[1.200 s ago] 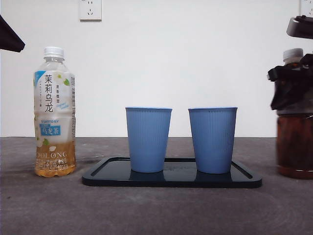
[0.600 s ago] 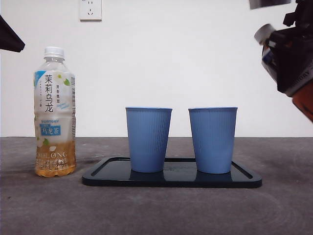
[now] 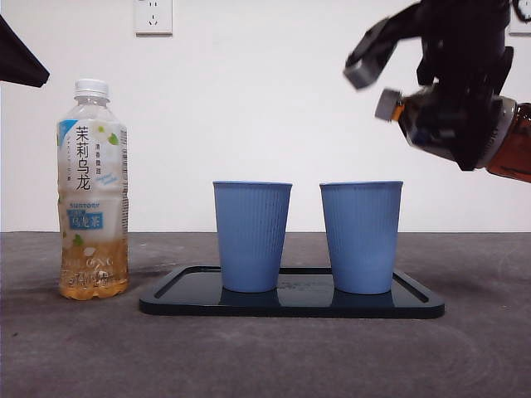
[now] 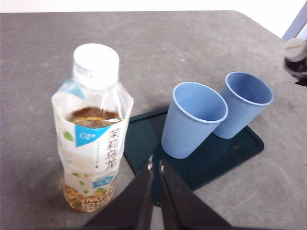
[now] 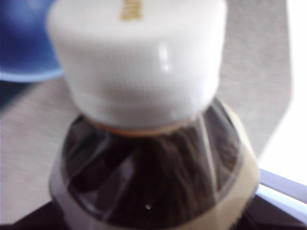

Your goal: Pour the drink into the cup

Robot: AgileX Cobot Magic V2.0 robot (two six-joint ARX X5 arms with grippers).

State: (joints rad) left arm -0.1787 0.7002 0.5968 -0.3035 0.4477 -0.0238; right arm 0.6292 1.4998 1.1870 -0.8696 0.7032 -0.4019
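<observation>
While two blue ribbed plastic cups [image 3: 251,236] [image 3: 361,237] stand mid-frame on one dark tray [image 3: 415,303], the right gripper [image 3: 452,104] clasps a tilted, white-capped dark-drink bottle [image 3: 508,145] upper right; the left wrist view shows the left gripper [image 4: 156,165] pinched closed beside one oolong tea bottle [image 4: 93,129].

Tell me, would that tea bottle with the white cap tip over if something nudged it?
Probably not easily: the oolong tea bottle stands upright, and the tea seems to fill only its lower part, so its weight sits low. A push near its white cap might still topple it, since it is tall and narrow.

Upper right of frame, the right claw [image 3: 452,108] grips a tilted dark bottle [image 3: 506,145], seemingly capped, above two blue cups [image 3: 251,236].
</observation>
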